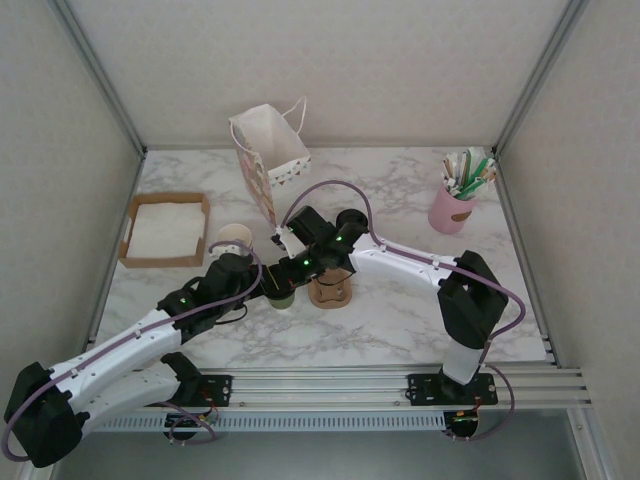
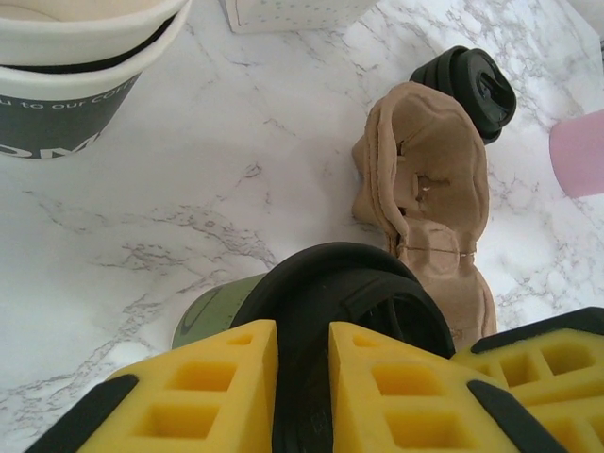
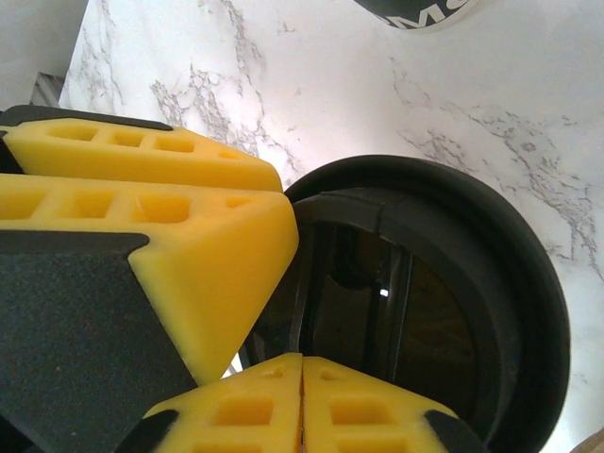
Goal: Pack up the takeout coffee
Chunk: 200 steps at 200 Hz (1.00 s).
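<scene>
Pads (image 2: 226,392) of the left jaws fill the bottom of the left wrist view, parted over the black lid (image 2: 349,283), which runs up between them. Under that lid a strip of the takeout coffee (image 2: 212,316) shows its olive-green wall, the cup standing on the marble desk (image 2: 236,179). At the lower right corner of this view the yellow fingers (image 2: 552,363) of the right jaws sit just beside the lid.

The right wrist view gives the other side. Its own pads (image 3: 245,415) are pressed together with no gap, right at the lid's (image 3: 444,283) edge; whether they pinch it I cannot tell. The left fingers (image 3: 160,226) reach in from the left to the same rim.

Beyond the cup, the left wrist view shows a brown cardboard carrier (image 2: 429,189), a second black lid-like piece (image 2: 472,80) behind it, and a stack of lidless cups (image 2: 66,104) at the upper left.

From above, both arms meet at mid-desk over the takeout coffee (image 1: 281,298), with the carrier (image 1: 331,291) just to its right and the stack (image 1: 232,240) behind it. Farther back are a tray (image 1: 128,240) of white napkins, a paper bag (image 1: 270,150), and a pink cup (image 1: 452,210) of utensils.
</scene>
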Available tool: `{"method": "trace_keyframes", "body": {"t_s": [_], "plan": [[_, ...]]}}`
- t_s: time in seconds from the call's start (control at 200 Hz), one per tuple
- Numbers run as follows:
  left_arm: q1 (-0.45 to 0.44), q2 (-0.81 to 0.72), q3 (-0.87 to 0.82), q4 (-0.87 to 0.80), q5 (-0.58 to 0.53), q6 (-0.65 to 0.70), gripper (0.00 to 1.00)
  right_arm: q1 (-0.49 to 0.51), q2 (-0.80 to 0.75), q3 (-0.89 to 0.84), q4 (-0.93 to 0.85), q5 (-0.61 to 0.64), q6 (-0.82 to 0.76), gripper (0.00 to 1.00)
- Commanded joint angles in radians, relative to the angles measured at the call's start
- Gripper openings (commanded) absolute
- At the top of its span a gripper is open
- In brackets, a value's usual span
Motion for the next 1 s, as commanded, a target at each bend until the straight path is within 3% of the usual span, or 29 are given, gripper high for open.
{"method": "trace_keyframes", "body": {"t_s": [0.0, 0.371, 0.511, 0.706, 0.841, 0.996], "plan": [[0.001, -0.004, 0.021, -0.082, 0.012, 0.006, 0.25, 0.015, 0.025, 0.018, -0.091, 0.076, -0.015, 0.16], [0.014, 0.015, 0.095, -0.113, -0.008, 0.029, 0.31, -0.026, -0.040, 0.170, -0.114, -0.001, -0.005, 0.30], [0.015, -0.018, 0.130, -0.145, -0.028, 0.027, 0.42, -0.037, -0.086, 0.171, -0.136, 0.016, -0.015, 0.34], [0.013, -0.037, 0.280, -0.233, -0.059, 0.058, 0.77, -0.059, -0.207, 0.173, -0.211, 0.063, -0.037, 0.55], [0.014, -0.014, 0.427, -0.312, -0.109, 0.096, 0.98, -0.086, -0.306, 0.171, -0.293, 0.111, -0.065, 0.76], [0.018, 0.065, 0.626, -0.380, -0.161, 0.160, 1.00, -0.137, -0.423, 0.152, -0.376, 0.164, -0.080, 0.98]]}}
